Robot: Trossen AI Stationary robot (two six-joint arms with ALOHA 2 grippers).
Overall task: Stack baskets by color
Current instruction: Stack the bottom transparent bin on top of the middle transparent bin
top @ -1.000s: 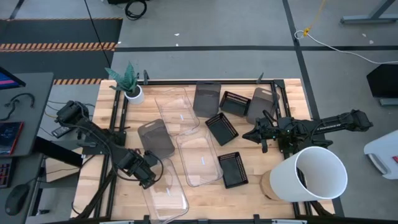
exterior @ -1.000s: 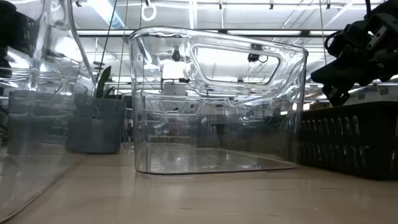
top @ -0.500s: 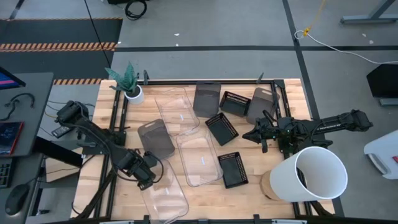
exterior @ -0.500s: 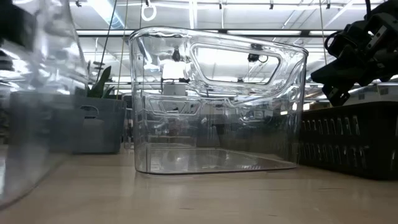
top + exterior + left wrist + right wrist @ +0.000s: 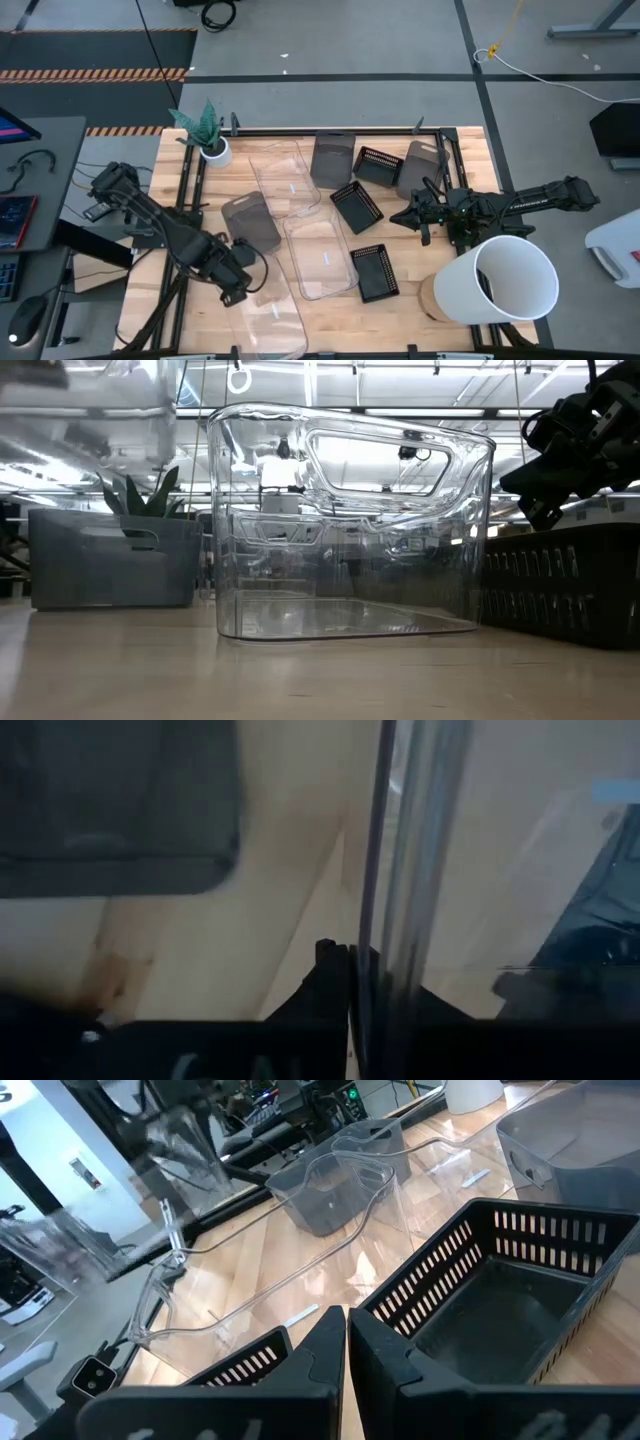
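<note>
Clear plastic basket (image 5: 268,318) at the table's front edge, its wall pinched by the left gripper (image 5: 237,283). Right gripper (image 5: 415,213), fingers pressed together and empty, waits by the black baskets (image 5: 357,206). Nothing looks stacked; all baskets lie scattered.

The left end effector (image 5: 350,975) has its dark fingers (image 5: 328,982) pinched onto the upright wall of a clear basket (image 5: 420,870), above the wooden desk (image 5: 290,850); a smoky grey basket (image 5: 115,805) lies beside.
</note>
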